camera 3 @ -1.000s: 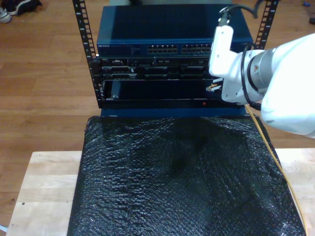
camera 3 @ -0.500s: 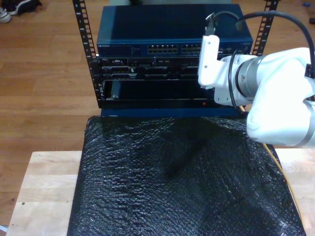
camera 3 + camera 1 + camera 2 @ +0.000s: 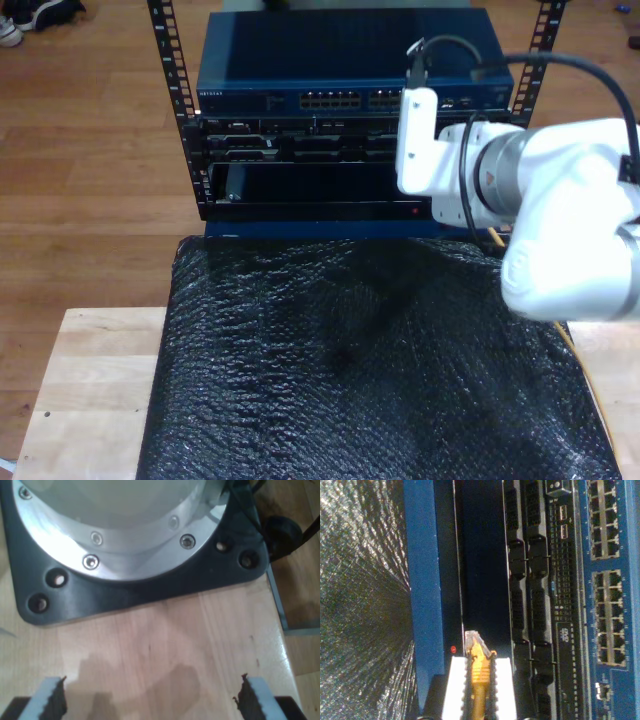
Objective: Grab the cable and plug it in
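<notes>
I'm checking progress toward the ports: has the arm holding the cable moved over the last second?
Yes. In the exterior view the arm has shifted toward that view's left across the rack front, carrying the cable.

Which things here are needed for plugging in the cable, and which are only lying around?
Needed:
- cable, clamped in my second gripper
- blue switch with its ports

Only lying around:
- black bubble wrap
- wooden table
- arm base plate near my first gripper
</notes>
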